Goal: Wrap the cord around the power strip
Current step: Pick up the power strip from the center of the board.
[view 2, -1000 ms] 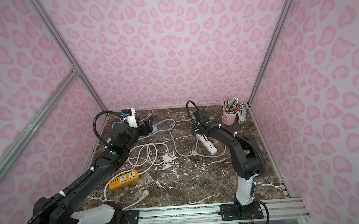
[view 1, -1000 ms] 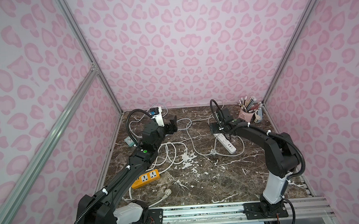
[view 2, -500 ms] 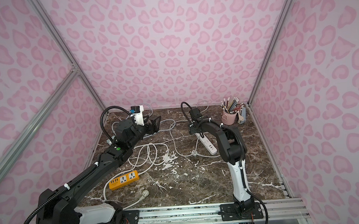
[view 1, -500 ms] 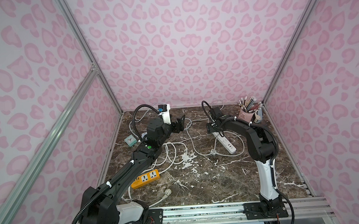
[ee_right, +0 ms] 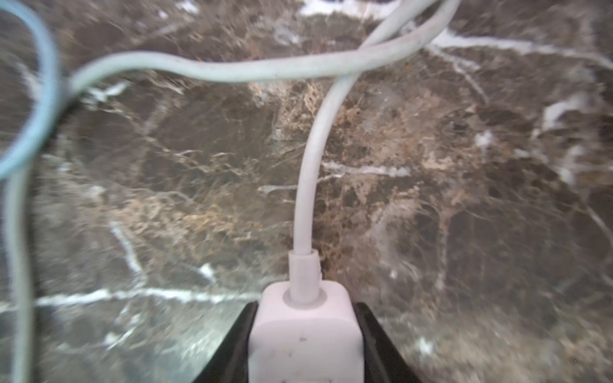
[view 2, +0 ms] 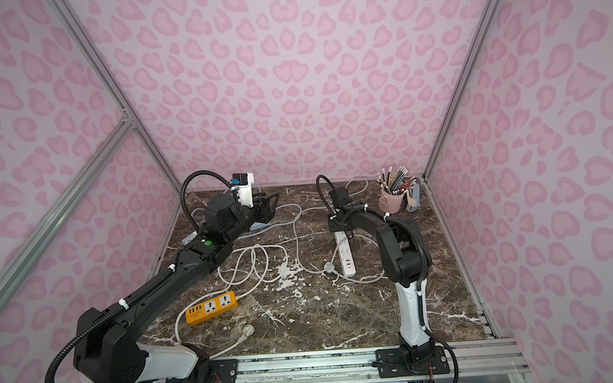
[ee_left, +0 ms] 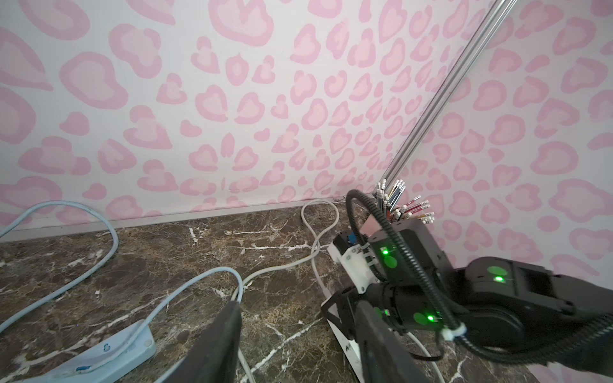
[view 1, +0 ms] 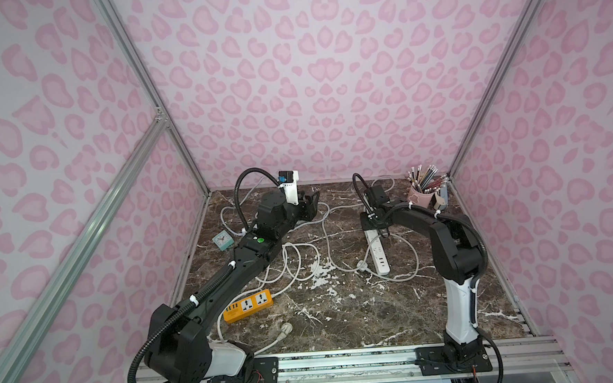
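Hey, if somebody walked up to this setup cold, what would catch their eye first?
Pink leopard-print walls surround everything. On the dark marble table, loose white cords sprawl in the middle, with an orange power strip beside the left arm. The right hand grips the white power strip at its far end.

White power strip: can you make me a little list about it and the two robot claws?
white power strip: lying flat on the marble table
right claw: shut on the strip's cord end
cord: loose on the table, not wrapped yet
left claw: open, holding nothing
other things: orange power strip, pencil cup
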Controlling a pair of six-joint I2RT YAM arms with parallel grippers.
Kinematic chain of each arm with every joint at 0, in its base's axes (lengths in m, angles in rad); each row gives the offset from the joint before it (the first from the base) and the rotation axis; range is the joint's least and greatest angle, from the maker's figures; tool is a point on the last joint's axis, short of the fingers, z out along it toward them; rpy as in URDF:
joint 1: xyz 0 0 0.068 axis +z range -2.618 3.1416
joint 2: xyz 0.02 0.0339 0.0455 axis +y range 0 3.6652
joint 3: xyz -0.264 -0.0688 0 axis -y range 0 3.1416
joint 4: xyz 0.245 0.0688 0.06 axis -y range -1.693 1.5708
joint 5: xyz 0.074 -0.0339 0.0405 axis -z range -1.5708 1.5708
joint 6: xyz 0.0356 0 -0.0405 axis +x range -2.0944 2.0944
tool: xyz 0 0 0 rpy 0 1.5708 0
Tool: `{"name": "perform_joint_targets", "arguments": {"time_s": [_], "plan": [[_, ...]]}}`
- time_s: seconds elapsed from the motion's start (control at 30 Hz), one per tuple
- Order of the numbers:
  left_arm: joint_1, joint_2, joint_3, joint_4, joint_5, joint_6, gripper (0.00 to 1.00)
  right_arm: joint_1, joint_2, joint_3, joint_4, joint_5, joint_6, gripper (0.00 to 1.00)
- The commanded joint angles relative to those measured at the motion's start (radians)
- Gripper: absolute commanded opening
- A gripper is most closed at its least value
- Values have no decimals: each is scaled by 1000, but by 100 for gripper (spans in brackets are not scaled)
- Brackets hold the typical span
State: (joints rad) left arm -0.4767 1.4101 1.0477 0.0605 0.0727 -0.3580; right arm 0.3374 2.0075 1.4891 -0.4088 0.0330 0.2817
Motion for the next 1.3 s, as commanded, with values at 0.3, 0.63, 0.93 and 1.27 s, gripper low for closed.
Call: {"name": "perform_joint_targets", "arguments": {"time_s": [0.3, 0.63, 0.93, 1.27], "plan": [[-87, 73, 48, -32, 172, -30, 68, -101, -536, -388, 459, -331, 401, 33], [-184, 238, 99, -1, 398, -62, 85, -45, -672, -483, 591, -300, 585, 29], [-241, 308, 138, -53, 434, -20, 85, -51, -701, -508, 653, -258, 621, 27], [-258, 290, 176, -82, 332, 22, 26, -53, -695, -462, 658, -243, 628, 31]]}}
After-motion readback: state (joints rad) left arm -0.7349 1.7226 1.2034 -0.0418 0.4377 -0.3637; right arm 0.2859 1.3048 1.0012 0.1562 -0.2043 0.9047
